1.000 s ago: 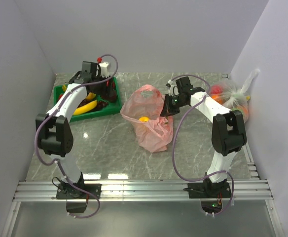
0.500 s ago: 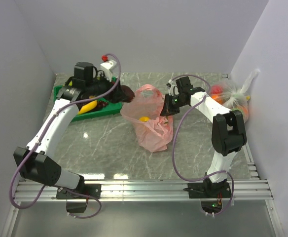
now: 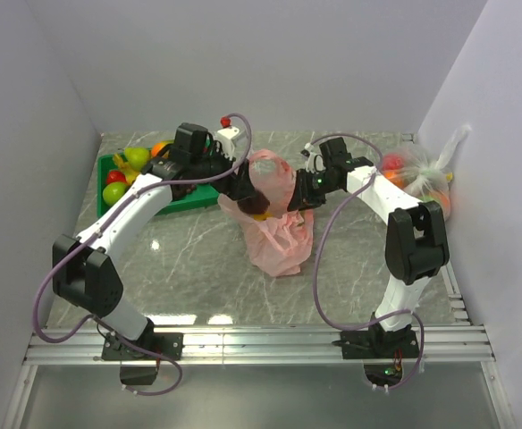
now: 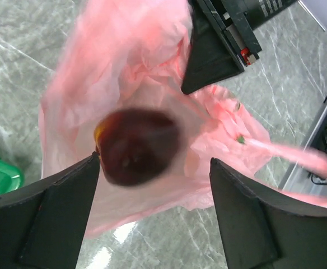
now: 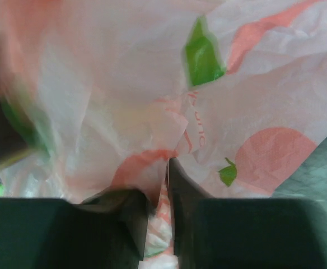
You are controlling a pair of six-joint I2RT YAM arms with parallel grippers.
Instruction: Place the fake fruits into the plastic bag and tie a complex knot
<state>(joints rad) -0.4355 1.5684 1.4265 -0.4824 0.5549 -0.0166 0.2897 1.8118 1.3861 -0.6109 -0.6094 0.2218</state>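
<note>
Setting: A grey marbled table (image 3: 198, 268) is enclosed by plain white walls (image 3: 288, 63).
Top view, stock: Loose fake fruits (image 3: 122, 174) are stored in a green tray (image 3: 192, 202) at the far left. A clear bag (image 3: 422, 174) of other fruit is kept by the right wall.
Top view, target: The plastic bag (image 3: 279, 241) is laid mid-table between the arms. A yellow fruit (image 3: 259, 215) is seen at its mouth.
Top view, arms: The left gripper (image 3: 243, 186) is held over the mouth. The right gripper (image 3: 298, 201) is set against the bag's right edge.
Left wrist view, fingers: The fingers (image 4: 51, 218) are spread wide and nothing is clamped between them.
Left wrist view, load: A dark fruit (image 4: 136, 147) is shown below them, over the open mouth and close to one finger. It is judged to be released.
Right wrist view, fingers: The fingers (image 5: 118, 224) are set close together, with pink film in the narrow slit. Whether the film is firmly pinched cannot be told.
Risk, mouth: If the right edge is let slip, the mouth may be collapsed and later fruits deflected onto the table.
Risk, film: The thin film may be snagged by the spread left fingers on withdrawal.
Unclear: The dark fruit is blurred, so its kind is not established. The bag's handle loops are largely hidden, and tying is judged not begun.
</note>
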